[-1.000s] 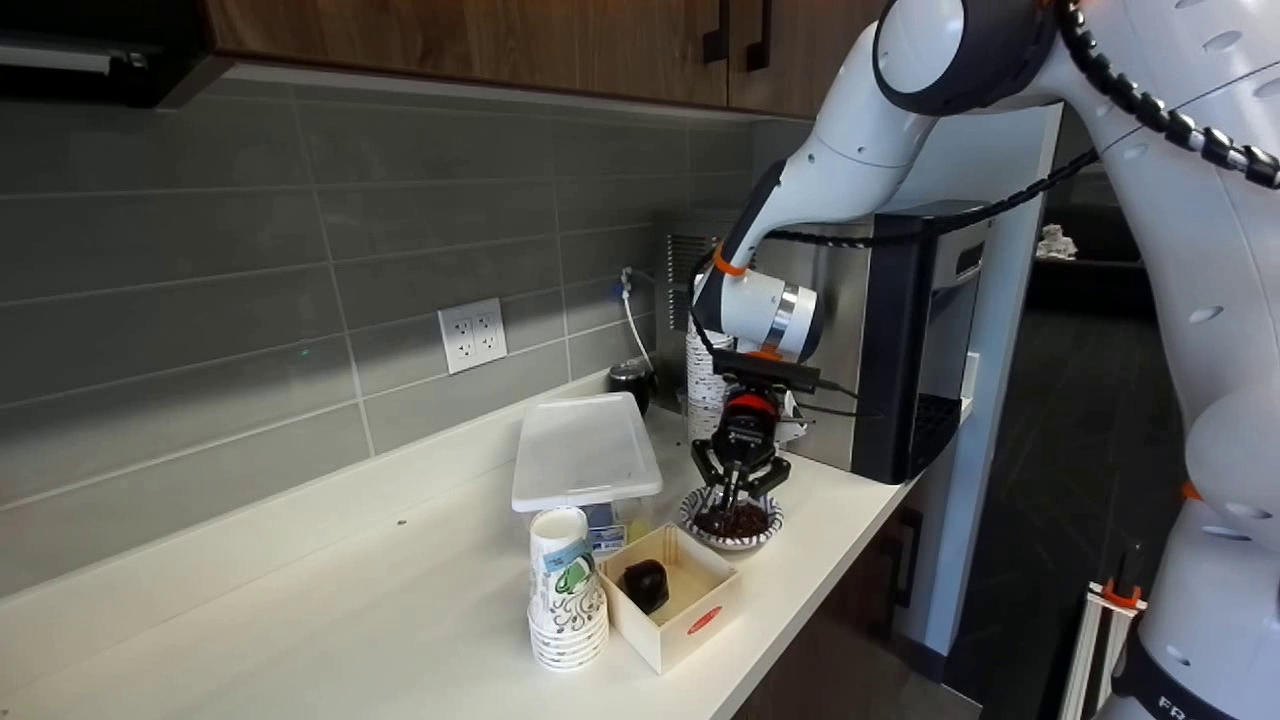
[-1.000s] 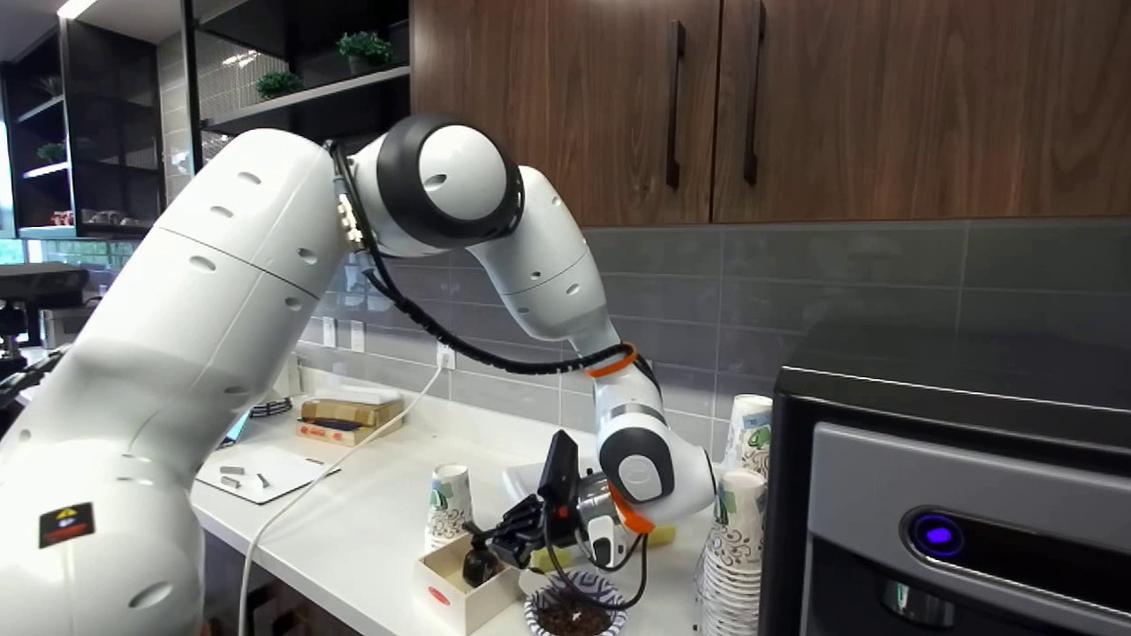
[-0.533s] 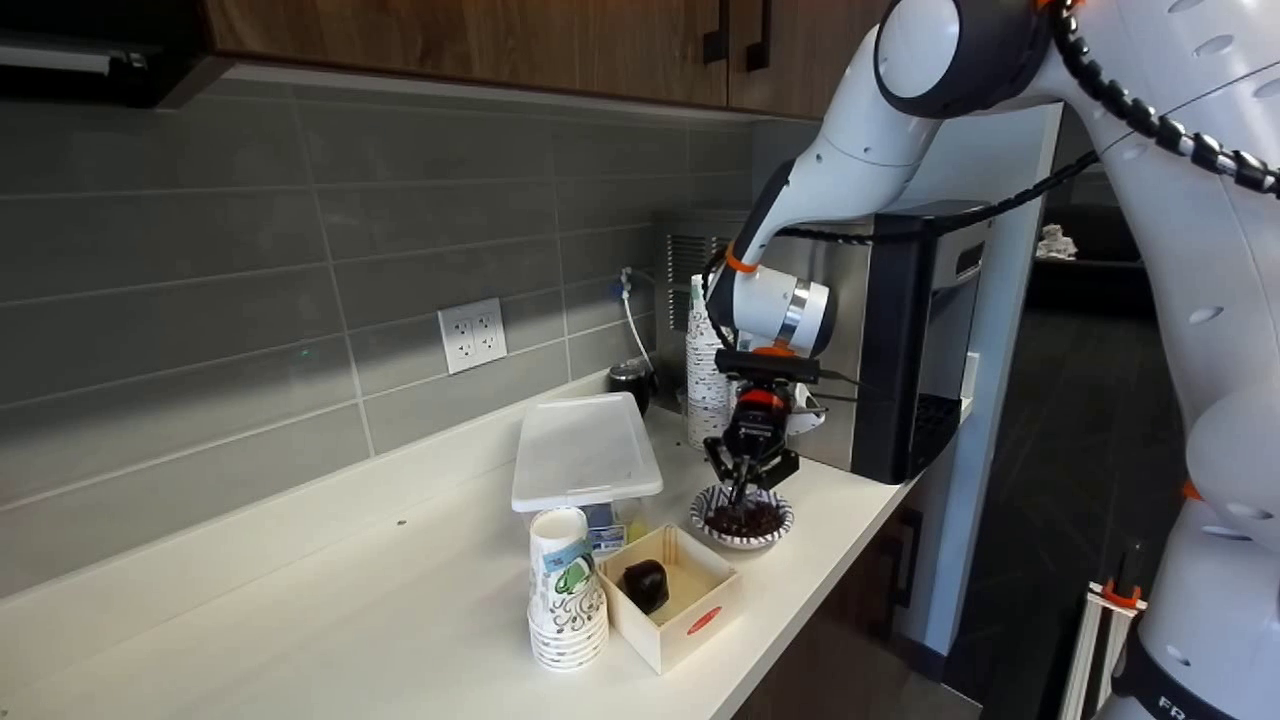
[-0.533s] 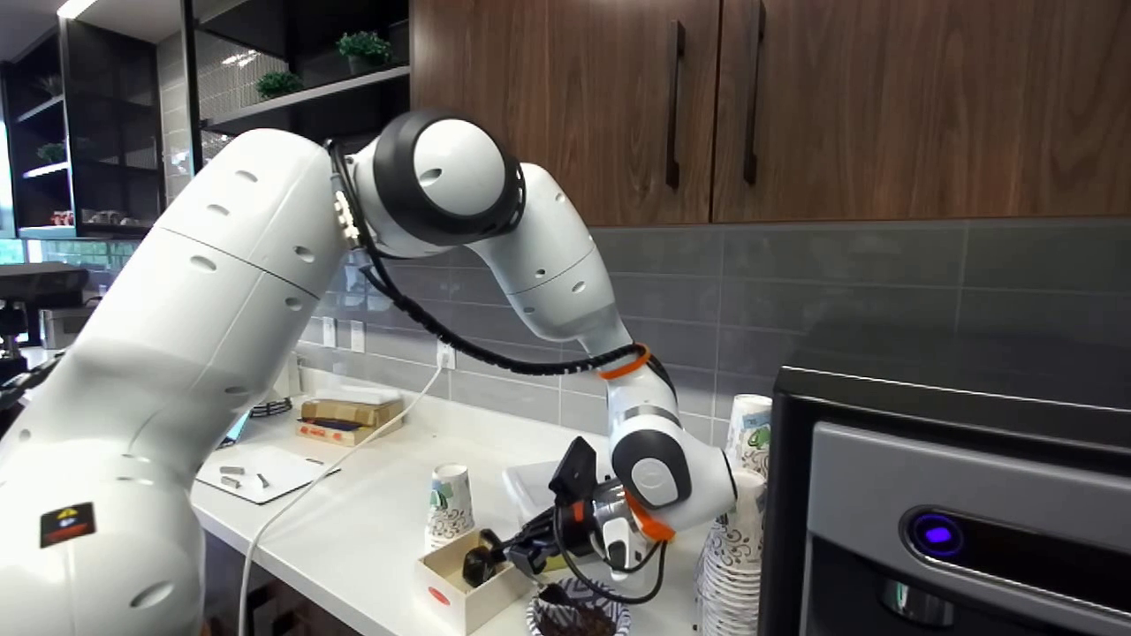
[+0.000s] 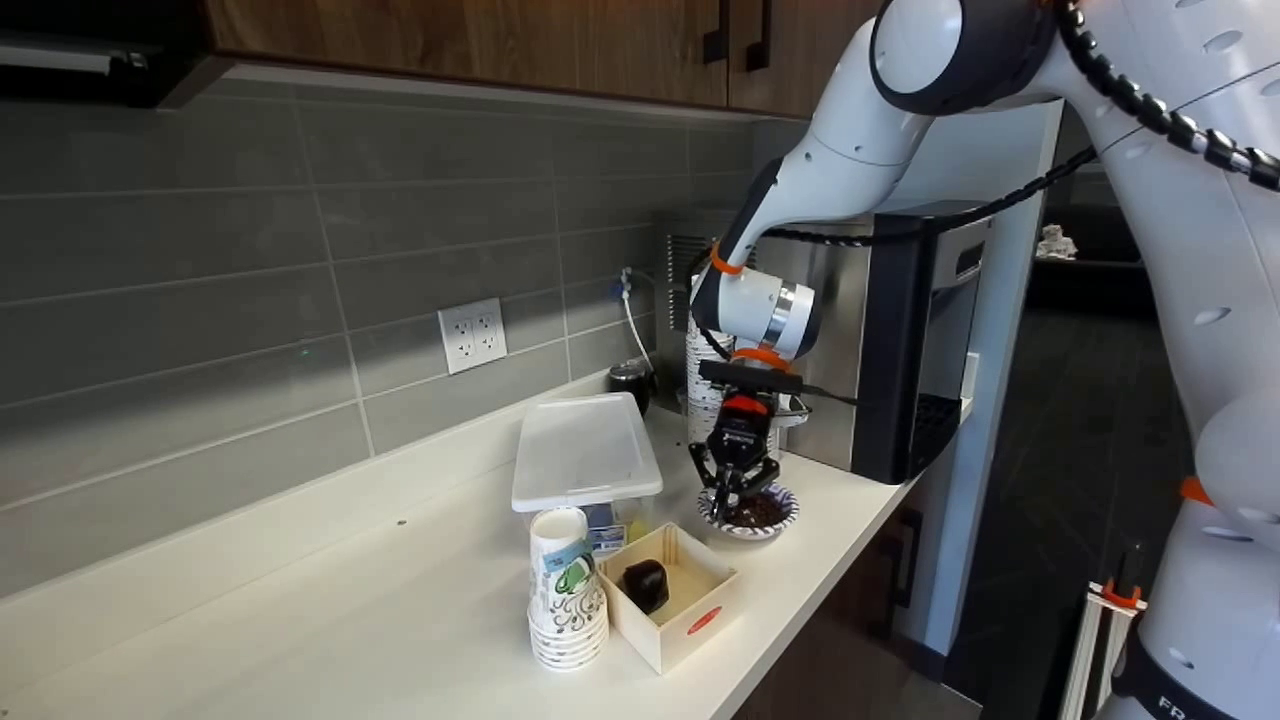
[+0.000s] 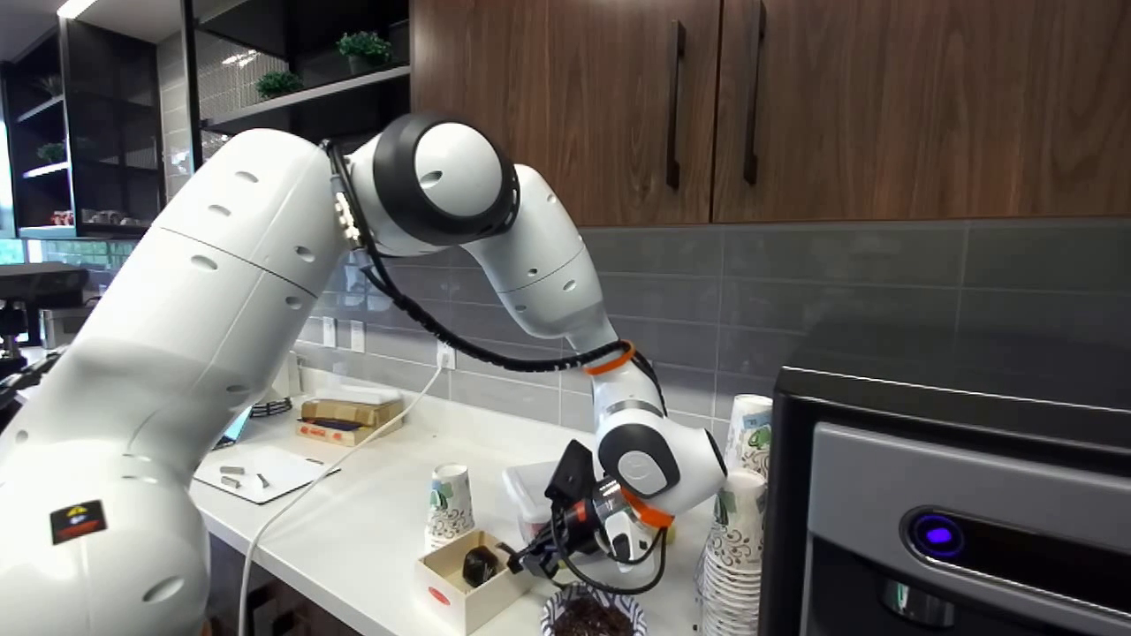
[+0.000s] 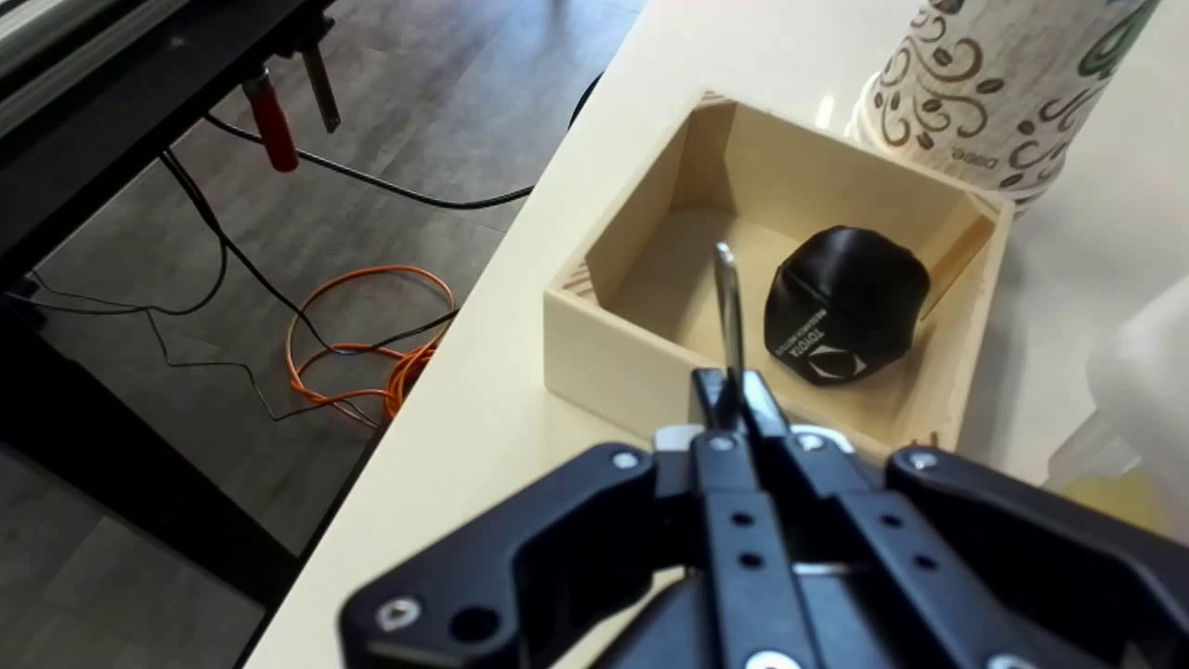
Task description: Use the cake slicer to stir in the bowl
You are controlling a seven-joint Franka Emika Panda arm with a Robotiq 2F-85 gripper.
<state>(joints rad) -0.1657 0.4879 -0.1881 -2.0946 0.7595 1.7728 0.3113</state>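
The gripper (image 7: 736,400), its jaws pressed together, pinches the slim cake slicer (image 7: 731,307), whose metallic end projects toward 12 o'clock in the wrist view. In one exterior view the gripper stands at about 10 o'clock of the bowl (image 5: 762,532), which bears dark contents (image 6: 594,621); contact between cake slicer and bowl is unclear. In an exterior view, a pale wooden box (image 5: 685,635) lies between 7 and 8 o'clock of the bowl, enclosing a black object (image 5: 645,586); paper cups (image 5: 570,600) stand just beside the box, at 9 o'clock.
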